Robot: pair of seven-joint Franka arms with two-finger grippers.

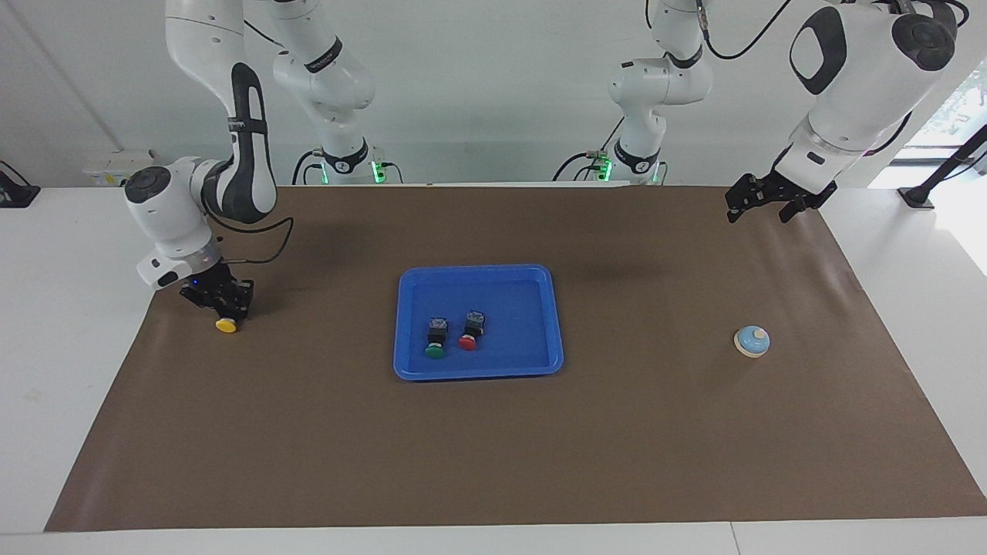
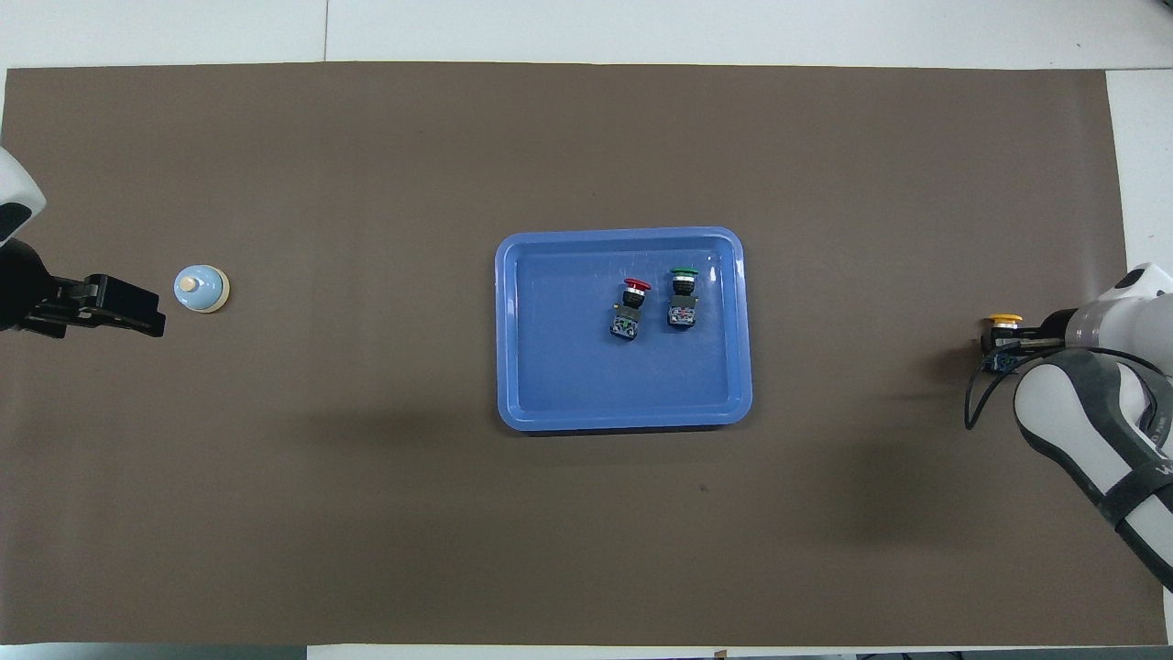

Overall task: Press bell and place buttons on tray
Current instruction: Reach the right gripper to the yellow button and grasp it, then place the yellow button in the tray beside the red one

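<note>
Red button point(image 2: 633, 300) and green button point(image 2: 682, 296) side by side in blue tray point(image 2: 550, 403)

Hidden and cut-off parts at the two ends of the table

From my seat, the yellow button's point(image 1: 226, 324) black body sits under the right gripper point(image 1: 224, 310), so only its cap shows, and I cannot see whether the jaws actually grip it. In the overhead view the right arm runs off the picture's edge and covers most of that gripper. The left gripper point(image 2: 119, 307) is cut by the edge too, with most of it showing.
</note>
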